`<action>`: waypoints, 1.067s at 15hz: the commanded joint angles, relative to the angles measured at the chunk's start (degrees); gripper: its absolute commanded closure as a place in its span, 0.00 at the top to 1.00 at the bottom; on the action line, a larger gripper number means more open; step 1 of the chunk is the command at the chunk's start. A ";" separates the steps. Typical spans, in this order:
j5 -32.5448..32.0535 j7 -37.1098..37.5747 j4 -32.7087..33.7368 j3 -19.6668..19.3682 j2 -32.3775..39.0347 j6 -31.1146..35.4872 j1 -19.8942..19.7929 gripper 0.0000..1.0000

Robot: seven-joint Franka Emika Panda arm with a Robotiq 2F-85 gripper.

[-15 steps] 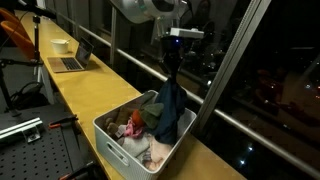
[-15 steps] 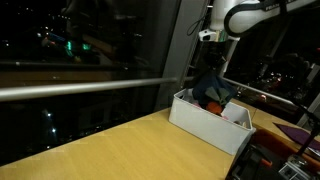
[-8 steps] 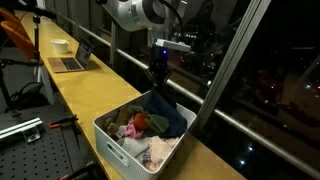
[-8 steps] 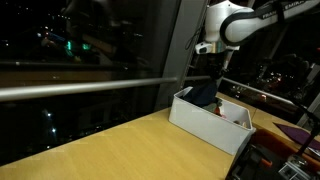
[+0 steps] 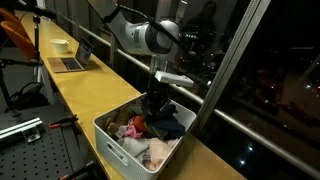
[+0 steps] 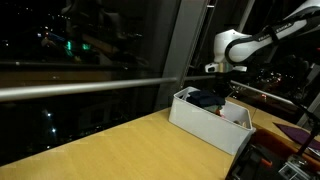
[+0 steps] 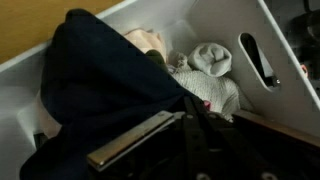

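Note:
My gripper (image 5: 155,98) is low over a white bin (image 5: 108,134) and shut on a dark blue cloth (image 5: 166,123). The cloth now lies mostly slumped inside the bin on other clothes. In the wrist view the closed jaws (image 7: 186,110) pinch the dark blue cloth (image 7: 100,90), which covers the left half of the bin. A pale grey sock (image 7: 210,58) and a white garment (image 7: 215,93) lie just beyond the fingertips. In an exterior view the gripper (image 6: 222,88) dips to the rim of the bin (image 6: 205,126).
The bin sits on a long wooden counter (image 5: 85,95) beside a dark window with a metal rail (image 6: 90,88). A laptop (image 5: 70,62) and a cup (image 5: 60,45) stand further along. The bin wall has a handle slot (image 7: 257,60).
The gripper has come down from well above the bin to its rim, and the hanging dark blue cloth has sunk and piled up inside the bin.

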 commanded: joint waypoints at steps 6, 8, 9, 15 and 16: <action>5.98 -2.86 3.17 1.82 8.51 5.77 -1.35 0.01; 6.94 -4.05 4.94 1.86 11.45 6.42 -1.92 0.01; 7.35 -4.65 6.03 1.88 12.76 6.38 -2.19 0.01; 6.18 -4.32 7.08 1.23 11.05 4.83 -1.67 0.41; 6.01 -4.22 6.57 1.19 9.79 4.65 -1.52 0.49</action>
